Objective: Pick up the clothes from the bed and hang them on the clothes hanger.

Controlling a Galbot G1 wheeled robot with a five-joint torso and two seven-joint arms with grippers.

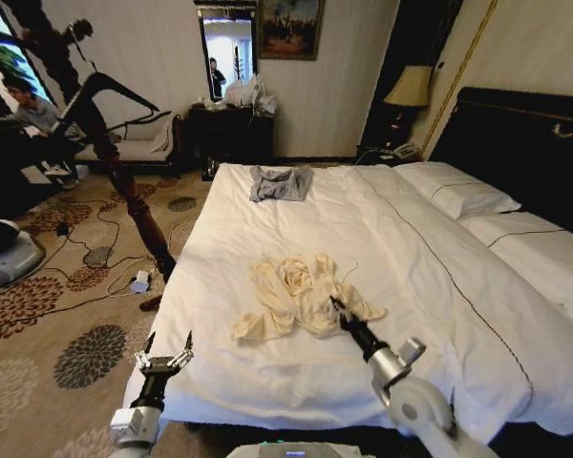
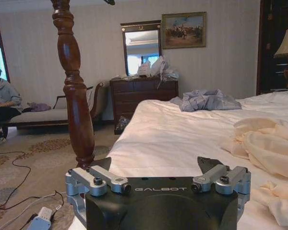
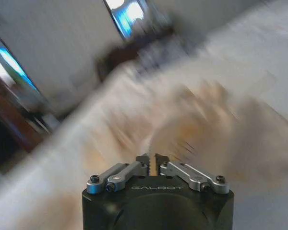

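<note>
The clothes (image 1: 296, 291) lie crumpled in a cream heap on the middle of the bed (image 1: 420, 258), and show again as cream folds of clothes (image 2: 271, 143) in the left wrist view. My right gripper (image 1: 335, 303) is shut, its tips at the heap's near edge; the right wrist view shows the right gripper (image 3: 151, 157) with its fingers together, over blurred cream cloth. I cannot tell whether fabric is pinched. My left gripper (image 1: 169, 342) stands open beside the bed's near left corner, and the left gripper (image 2: 156, 165) holds nothing. The black clothes hanger (image 1: 115, 91) hangs by the coat stand at upper left.
A small grey garment (image 1: 279, 183) lies at the bed's far end. The reddish-brown coat stand (image 1: 134, 205) rises from the carpet left of the bed, with cables and a power strip (image 1: 138, 281) at its foot. A dark dresser (image 1: 231, 134) stands at the far wall.
</note>
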